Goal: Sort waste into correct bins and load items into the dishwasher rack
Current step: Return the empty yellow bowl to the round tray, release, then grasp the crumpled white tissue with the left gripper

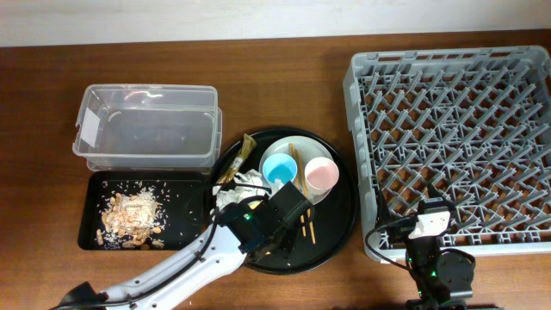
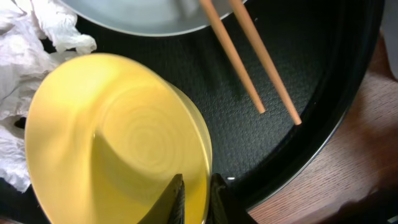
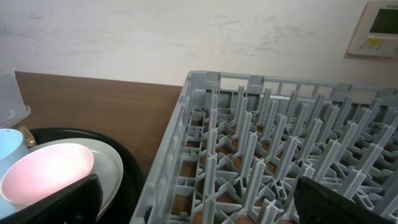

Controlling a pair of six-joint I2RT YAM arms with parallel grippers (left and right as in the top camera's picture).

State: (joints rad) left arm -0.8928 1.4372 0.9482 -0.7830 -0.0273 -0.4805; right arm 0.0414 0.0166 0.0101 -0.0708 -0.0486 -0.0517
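Observation:
In the left wrist view a yellow bowl (image 2: 118, 137) lies on the round black tray (image 2: 311, 93), partly over a crumpled white napkin (image 2: 25, 56). My left gripper (image 2: 198, 199) straddles its rim, one finger inside and one outside, the jaws a narrow way apart with a sliver of yellow showing between them. Overhead, the left gripper (image 1: 274, 234) hides the bowl. Two chopsticks (image 2: 249, 68) lean off the pale plate (image 1: 297, 148), which carries a blue cup (image 1: 278, 170) and a pink cup (image 1: 321, 175). My right gripper (image 3: 202, 208) stands open and empty at the near-left corner of the grey rack (image 1: 456, 146).
A clear tub (image 1: 146, 129) stands at the back left. In front of it a shallow black tray (image 1: 185, 207) holds brown food scraps (image 1: 129, 215). A brown-gold wrapper (image 1: 241, 159) and a napkin (image 1: 245, 185) lie on the round tray's left side.

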